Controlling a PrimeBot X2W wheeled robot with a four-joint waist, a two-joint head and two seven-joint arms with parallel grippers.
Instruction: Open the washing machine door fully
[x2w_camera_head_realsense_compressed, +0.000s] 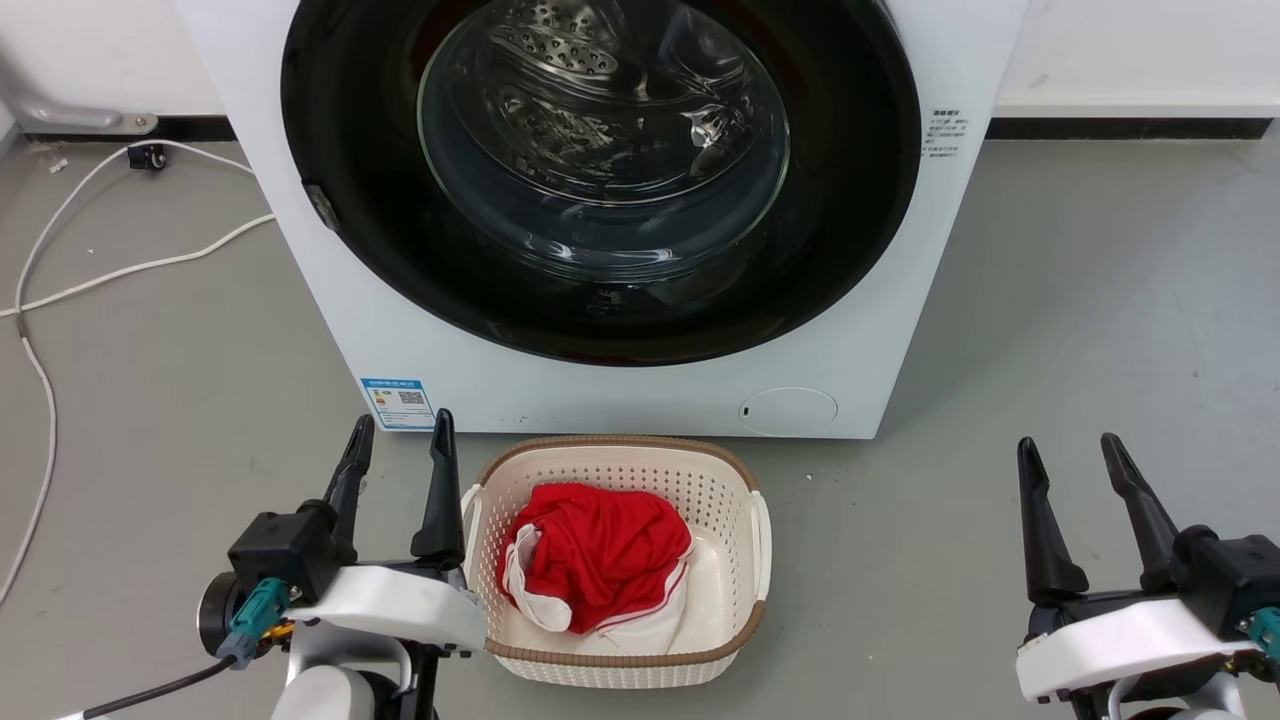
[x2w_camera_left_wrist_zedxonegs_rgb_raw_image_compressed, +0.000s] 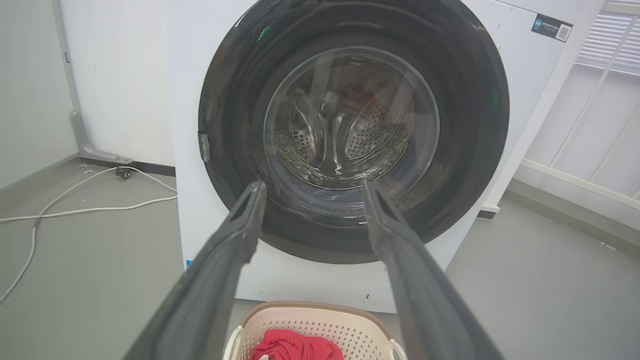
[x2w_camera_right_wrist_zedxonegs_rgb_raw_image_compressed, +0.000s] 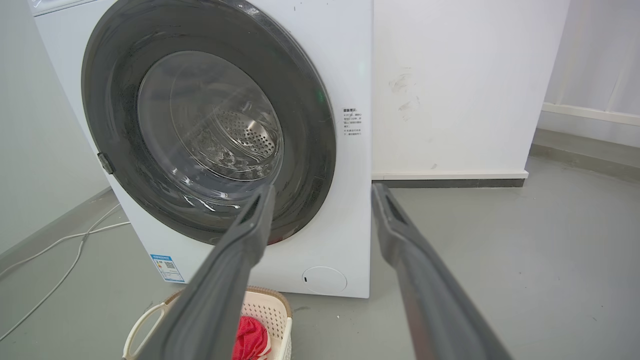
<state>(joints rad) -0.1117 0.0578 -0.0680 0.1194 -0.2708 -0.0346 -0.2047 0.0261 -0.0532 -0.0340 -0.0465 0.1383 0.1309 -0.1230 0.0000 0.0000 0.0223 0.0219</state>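
The washing machine door (x2w_camera_head_realsense_compressed: 603, 150) sits shut against the washing machine (x2w_camera_head_realsense_compressed: 620, 395) — a blue QR-code sticker (x2w_camera_head_realsense_compressed: 398, 402) low on its front, print unreadable. Before the machine, the left gripper (x2w_camera_head_realsense_compressed: 404, 420) and right gripper (x2w_camera_head_realsense_compressed: 1068, 443) — jaws apart, empty.

Head view looks steeply down, close on the washing machine (x2w_camera_head_realsense_compressed: 620, 395) front, basket (x2w_camera_head_realsense_compressed: 722, 500) at bottom centre. Both wrist views sit lower, left head-on, right angled from the side; all share the washing machine door (x2w_camera_head_realsense_compressed: 350, 200)
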